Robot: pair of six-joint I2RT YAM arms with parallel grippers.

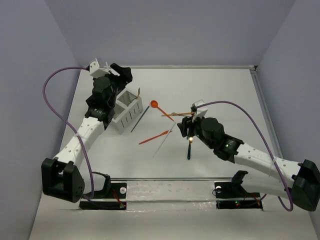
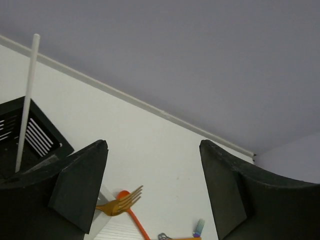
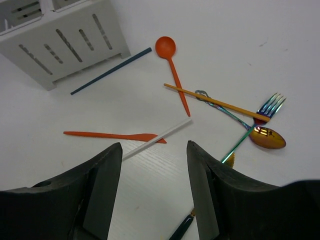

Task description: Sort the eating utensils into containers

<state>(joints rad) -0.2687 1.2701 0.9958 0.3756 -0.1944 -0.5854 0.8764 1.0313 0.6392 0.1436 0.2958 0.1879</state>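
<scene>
My left gripper (image 1: 124,76) (image 2: 153,145) is open and empty, raised near the back left. Below it stand the black caddy (image 2: 30,135), holding a white stick (image 2: 27,100), and the white caddy (image 1: 127,112) (image 3: 65,35), holding a gold fork (image 2: 120,202). My right gripper (image 1: 183,125) (image 3: 154,145) is open and empty, low over loose utensils. These are a white stick (image 3: 165,132), an orange knife (image 3: 115,136), an orange spoon (image 3: 172,70), a dark blue stick (image 3: 110,71), an orange stick (image 3: 215,102), an iridescent fork (image 3: 270,106) and a gold spoon (image 3: 267,138).
A dark utensil (image 1: 189,150) (image 3: 181,227) lies just under my right gripper, toward the near edge. The table's raised rim (image 1: 260,95) runs along the back and right. A purple cable (image 1: 50,95) loops to the left of the left arm.
</scene>
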